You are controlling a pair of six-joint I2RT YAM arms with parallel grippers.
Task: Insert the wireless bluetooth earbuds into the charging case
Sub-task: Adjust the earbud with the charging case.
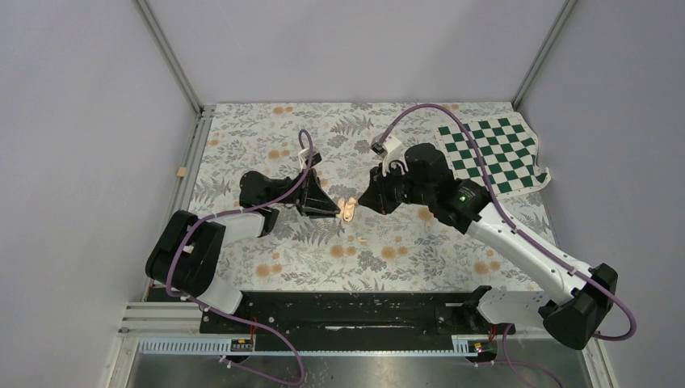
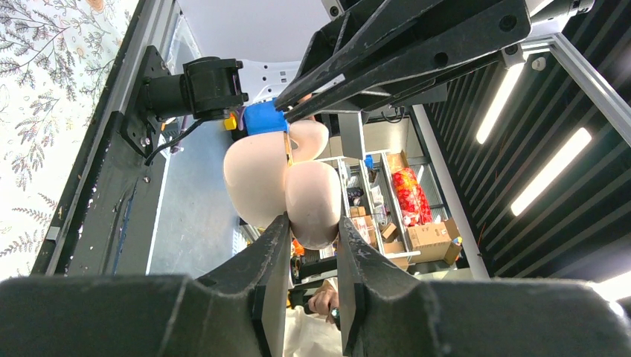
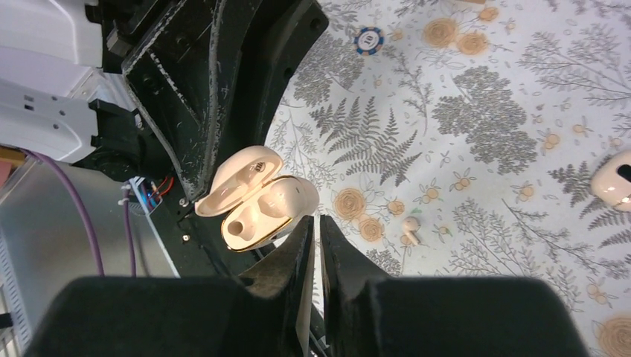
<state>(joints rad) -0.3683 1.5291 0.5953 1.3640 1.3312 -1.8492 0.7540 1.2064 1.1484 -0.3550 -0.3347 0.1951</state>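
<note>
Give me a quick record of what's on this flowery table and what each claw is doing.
left gripper: shut on the charging case, holding it off the table
case lid: open; one well visibly empty
right gripper: jaws almost together, nothing seen between them, tips next to the case
loose earbud: lying on the floral cloth, apart from the case
poker chip: blue and white, on the cloth
checkered mat: green and white, far right corner

COUNT | pincers: 2, left pincer (image 2: pixel 312 223) and right pincer (image 3: pixel 315 219) | charging case (image 3: pixel 257 197): 1 | loose earbud (image 3: pixel 409 230): 1 | checkered cloth (image 1: pixel 493 153): 1 | poker chip (image 3: pixel 370 40): 1 | small tan block (image 1: pixel 182 171): 1
</note>
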